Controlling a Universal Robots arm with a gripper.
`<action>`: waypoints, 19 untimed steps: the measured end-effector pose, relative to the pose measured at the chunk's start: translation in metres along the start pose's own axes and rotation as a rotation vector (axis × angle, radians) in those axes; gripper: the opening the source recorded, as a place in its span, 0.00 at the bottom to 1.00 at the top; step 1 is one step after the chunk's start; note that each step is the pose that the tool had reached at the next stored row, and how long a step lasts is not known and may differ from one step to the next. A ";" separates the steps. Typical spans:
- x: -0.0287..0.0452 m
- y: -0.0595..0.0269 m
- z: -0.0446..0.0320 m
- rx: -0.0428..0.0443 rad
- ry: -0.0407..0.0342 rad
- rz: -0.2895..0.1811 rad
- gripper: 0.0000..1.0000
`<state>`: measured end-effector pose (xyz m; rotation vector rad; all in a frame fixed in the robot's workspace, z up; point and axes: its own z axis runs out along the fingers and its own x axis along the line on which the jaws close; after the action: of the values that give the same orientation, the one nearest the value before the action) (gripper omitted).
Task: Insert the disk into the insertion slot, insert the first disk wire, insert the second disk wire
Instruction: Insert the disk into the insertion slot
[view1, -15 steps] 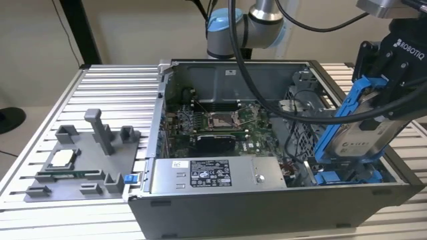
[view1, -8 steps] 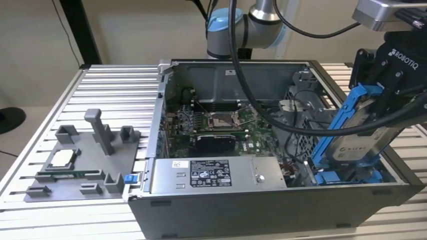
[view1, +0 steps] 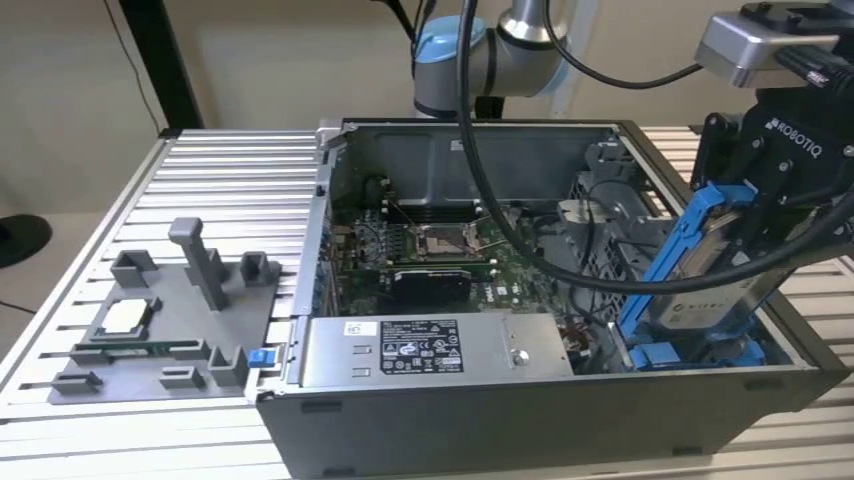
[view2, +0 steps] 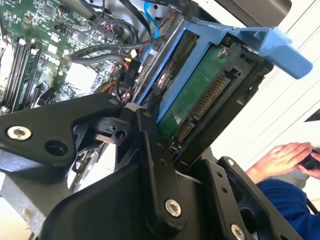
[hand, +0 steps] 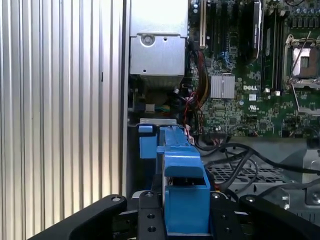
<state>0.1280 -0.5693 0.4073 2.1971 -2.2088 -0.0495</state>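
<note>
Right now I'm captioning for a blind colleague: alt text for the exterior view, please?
The robot's hand holds the blue-framed disk tilted, its lower end at the insertion slot on the exterior view's right of an open computer case. Inside lie a motherboard and grey power-supply box; a grey fixture sits on the ribbed table beside the case.

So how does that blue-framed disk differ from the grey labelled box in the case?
The disk stands tilted in the gripper; the grey box lies flat in the case. The disk has a blue frame; the grey box is bare metal. Both carry labels.
</note>
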 end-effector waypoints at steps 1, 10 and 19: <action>0.0000 -0.0001 0.0018 0.0000 -0.0008 0.000 0.00; 0.0001 -0.0008 0.0183 0.0000 -0.0031 -0.001 0.00; 0.0001 -0.0014 0.0317 0.0000 -0.0029 -0.001 0.00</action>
<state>0.1281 -0.5692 0.3756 2.1995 -2.2093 -0.0526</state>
